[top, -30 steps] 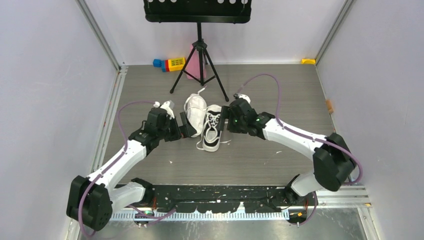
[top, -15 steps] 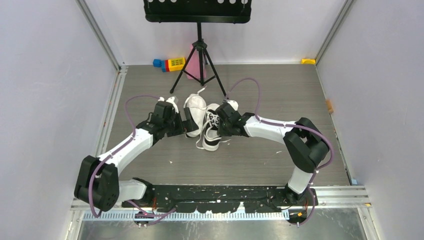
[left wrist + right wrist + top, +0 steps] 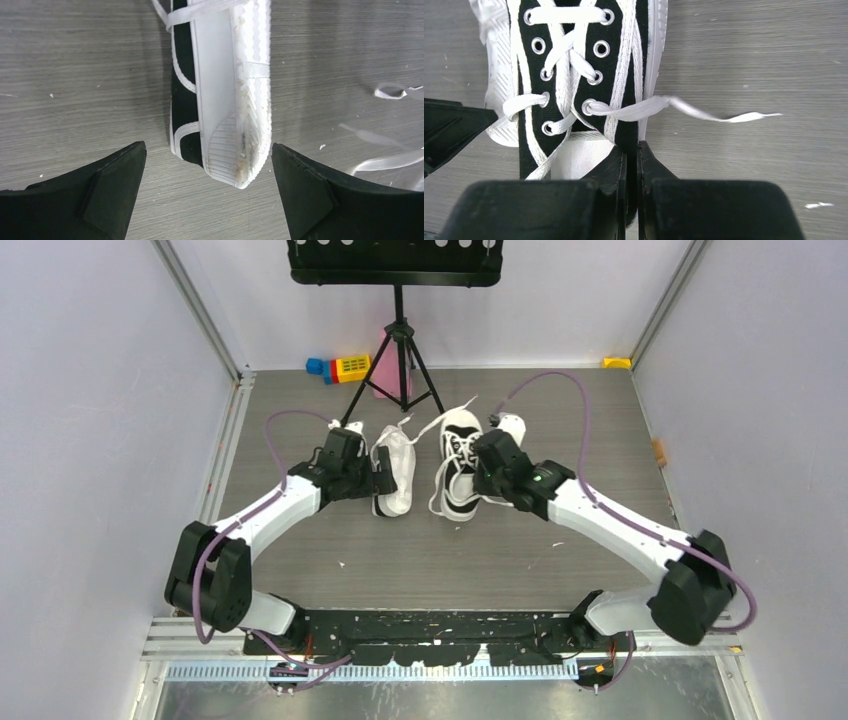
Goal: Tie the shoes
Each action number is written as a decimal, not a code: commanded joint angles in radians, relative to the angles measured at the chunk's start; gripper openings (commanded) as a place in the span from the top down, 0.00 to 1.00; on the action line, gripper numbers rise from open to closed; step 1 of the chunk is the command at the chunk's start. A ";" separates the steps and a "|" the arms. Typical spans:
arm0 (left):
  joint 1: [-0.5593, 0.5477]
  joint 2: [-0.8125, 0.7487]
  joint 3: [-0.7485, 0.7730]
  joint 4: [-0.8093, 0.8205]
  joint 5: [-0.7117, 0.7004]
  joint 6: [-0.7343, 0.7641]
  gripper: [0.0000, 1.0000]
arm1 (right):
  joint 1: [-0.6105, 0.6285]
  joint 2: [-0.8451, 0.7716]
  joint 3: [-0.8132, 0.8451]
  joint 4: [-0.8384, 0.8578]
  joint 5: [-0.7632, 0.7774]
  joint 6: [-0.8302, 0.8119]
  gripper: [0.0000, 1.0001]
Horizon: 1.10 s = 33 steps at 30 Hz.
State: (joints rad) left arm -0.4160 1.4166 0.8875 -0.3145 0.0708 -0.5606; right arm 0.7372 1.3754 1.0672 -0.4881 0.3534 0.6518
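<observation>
— Our left gripper hangs spread astride the near end of the black canvas sneaker tipped on its side; its length runs near to far.
— Our right gripper is clenched on the collar of the upright black sneaker with white laces, just right.

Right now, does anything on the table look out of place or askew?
Yes. The black sneaker with a white rubber sole in front of the open left tool lies tipped on its side, sole showing. The second black sneaker hangs upright from the right tool, its white flat laces untied and trailing over the table.
</observation>
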 commanded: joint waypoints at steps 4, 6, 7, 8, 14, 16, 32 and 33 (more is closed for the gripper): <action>-0.178 0.025 0.189 -0.165 -0.350 0.170 0.00 | -0.112 -0.192 -0.075 -0.062 0.045 -0.032 1.00; -0.226 0.077 0.260 -0.233 -0.450 0.187 0.00 | -0.145 -0.229 -0.090 -0.073 0.032 -0.045 1.00; -0.245 0.105 0.286 -0.256 -0.480 0.197 0.00 | -0.159 -0.242 -0.094 -0.078 0.027 -0.051 1.00; -0.264 0.132 0.314 -0.279 -0.502 0.202 0.00 | -0.173 -0.252 -0.098 -0.085 0.024 -0.057 1.00; -0.281 0.303 0.433 -0.365 -0.469 0.202 0.00 | -0.230 -0.286 -0.101 -0.112 0.009 -0.085 1.00; -0.279 0.359 0.476 -0.413 -0.480 0.185 0.00 | -0.243 -0.301 -0.108 -0.116 0.005 -0.090 1.00; 0.046 0.208 0.250 -0.329 -0.231 0.162 0.53 | -0.298 -0.425 -0.182 -0.173 -0.054 -0.088 1.00; 0.085 0.187 0.239 -0.329 -0.224 0.161 0.53 | -0.298 -0.430 -0.187 -0.175 -0.068 -0.084 1.00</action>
State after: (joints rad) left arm -0.4656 1.7016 1.1759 -0.6151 -0.1360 -0.4103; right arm 0.4408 1.0023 0.8780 -0.7097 0.3206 0.5518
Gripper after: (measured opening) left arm 0.506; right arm 0.098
